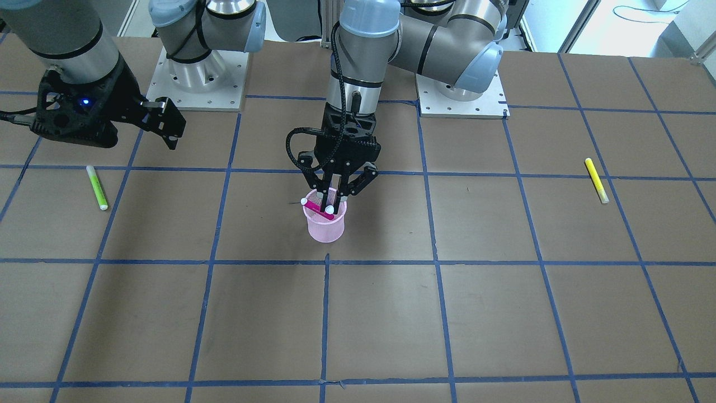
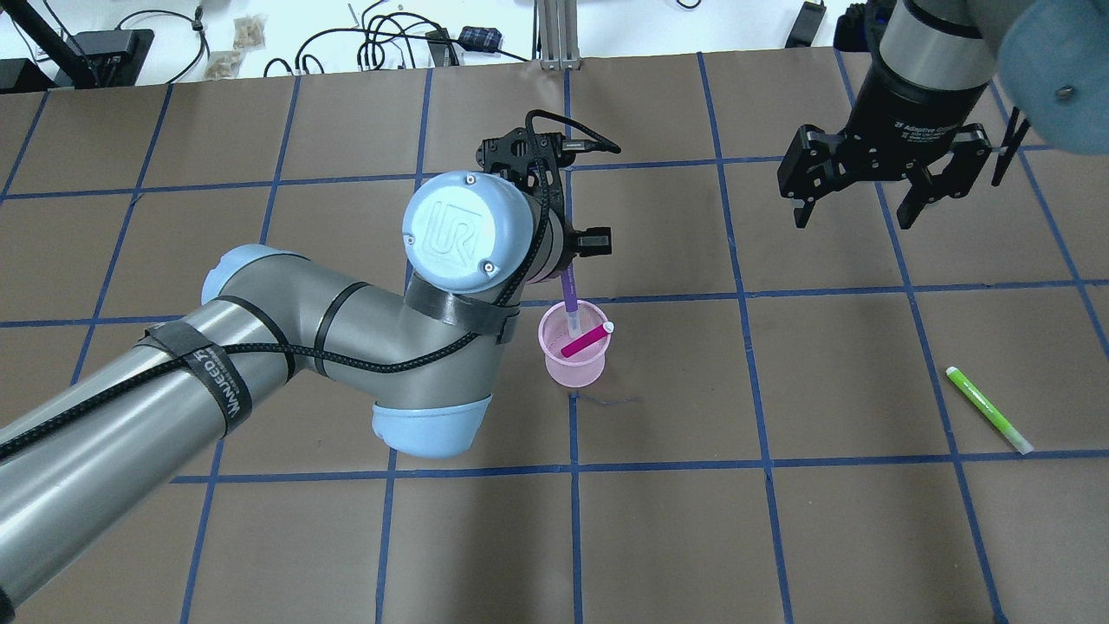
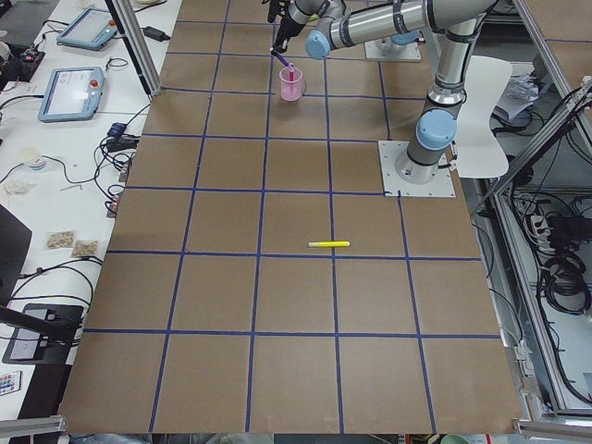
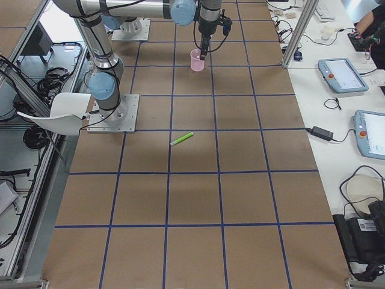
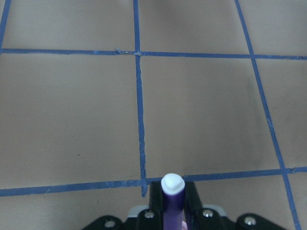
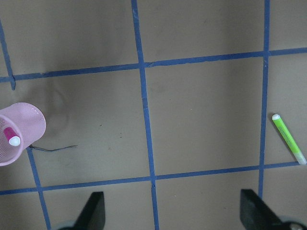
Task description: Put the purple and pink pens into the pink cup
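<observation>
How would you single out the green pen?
From the pink cup mid-table, look toward the robot's right side. The green pen lies flat there, near the open right gripper. Its lookalike, the yellow pen, lies on the left side.

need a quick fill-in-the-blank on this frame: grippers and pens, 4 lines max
1. The left gripper is ___ on the slim purple pen, right at the pink mesh cup.
2. The pink pen with a white cap sits ___ that cup, leaning against its rim.
3. The right gripper is ___ and holds nothing.
4. Outside the cup, ___ pens lie on the brown table: a light green pen and a yellow pen.

Missing words: shut; inside; open; two
</observation>
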Available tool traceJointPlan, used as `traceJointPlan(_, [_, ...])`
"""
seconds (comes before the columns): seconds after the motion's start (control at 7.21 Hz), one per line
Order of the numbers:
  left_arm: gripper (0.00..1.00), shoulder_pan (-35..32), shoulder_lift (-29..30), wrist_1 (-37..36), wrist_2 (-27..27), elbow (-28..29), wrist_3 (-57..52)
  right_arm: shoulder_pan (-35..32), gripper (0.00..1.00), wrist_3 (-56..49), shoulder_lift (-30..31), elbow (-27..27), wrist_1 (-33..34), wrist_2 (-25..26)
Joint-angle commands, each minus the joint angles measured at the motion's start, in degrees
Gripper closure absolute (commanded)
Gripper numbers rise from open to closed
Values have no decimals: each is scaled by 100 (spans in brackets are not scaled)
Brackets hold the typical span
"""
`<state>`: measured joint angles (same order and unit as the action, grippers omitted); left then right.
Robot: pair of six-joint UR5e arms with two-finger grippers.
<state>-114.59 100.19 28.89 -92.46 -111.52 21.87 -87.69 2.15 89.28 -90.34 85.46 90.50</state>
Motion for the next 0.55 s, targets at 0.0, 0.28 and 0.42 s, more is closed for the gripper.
traceJointPlan(0.0, [100, 7, 87, 3, -140, -45, -42, -20, 0, -30, 1, -1, 5, -304])
traceJointPlan(0.28, [100, 7, 298, 12, -158, -45, -51, -20, 0, -39, 1, -9, 14, -305])
traceJointPlan(0.42, [100, -2, 360, 3, -141, -45, -34, -20, 0, -48, 1, -18, 14, -297])
